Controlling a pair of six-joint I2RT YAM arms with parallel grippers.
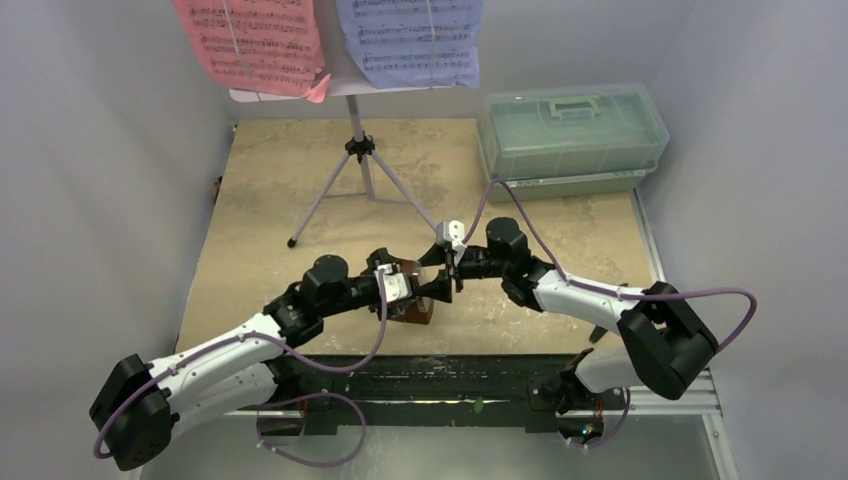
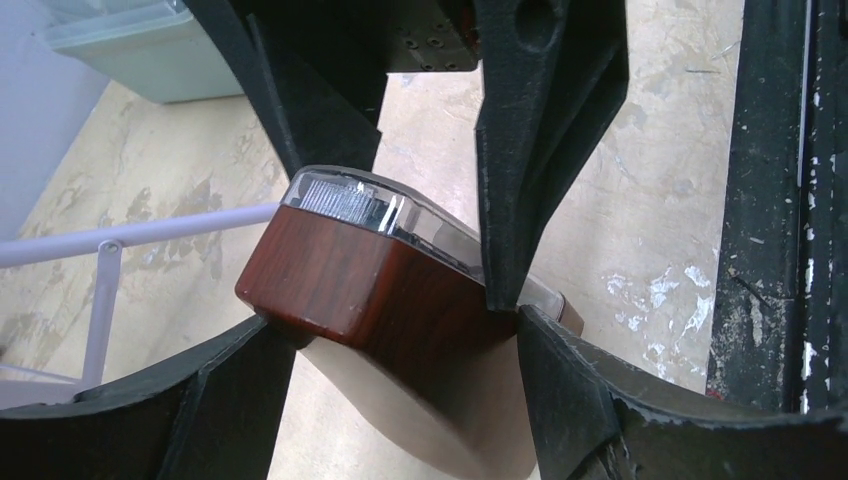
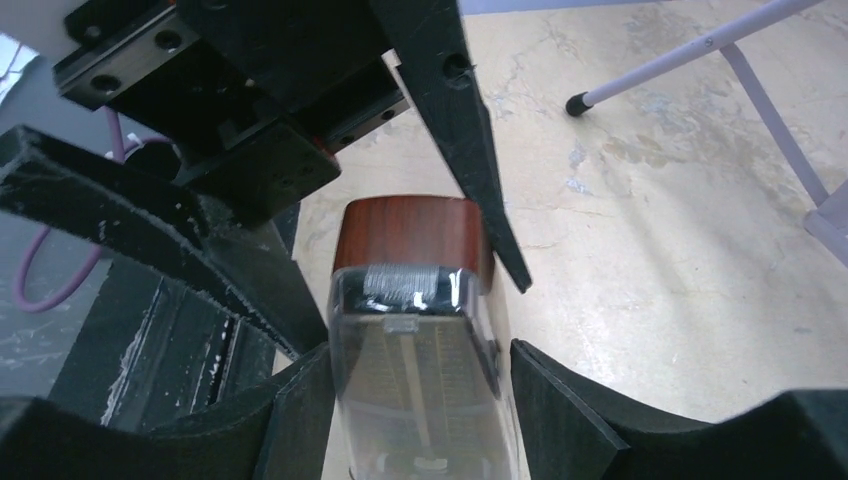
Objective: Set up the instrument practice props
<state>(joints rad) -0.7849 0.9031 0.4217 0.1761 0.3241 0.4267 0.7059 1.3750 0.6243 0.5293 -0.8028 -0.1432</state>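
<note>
Okay, small brown wooden pyramid metronome (image 2: 370, 285) near table (image 1: 280, 180) front, clamped at base by left gripper (image 2: 397, 322); right gripper (image 3: 420, 350) straddling its top, grip unclear. Translucent green lidded box (image 1: 572, 130) shut, contents unreadable.

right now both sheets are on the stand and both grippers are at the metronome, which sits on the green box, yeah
Not quite: the top view shows the metronome between the left gripper and right gripper, well apart from the green box. The rest is right.
</note>
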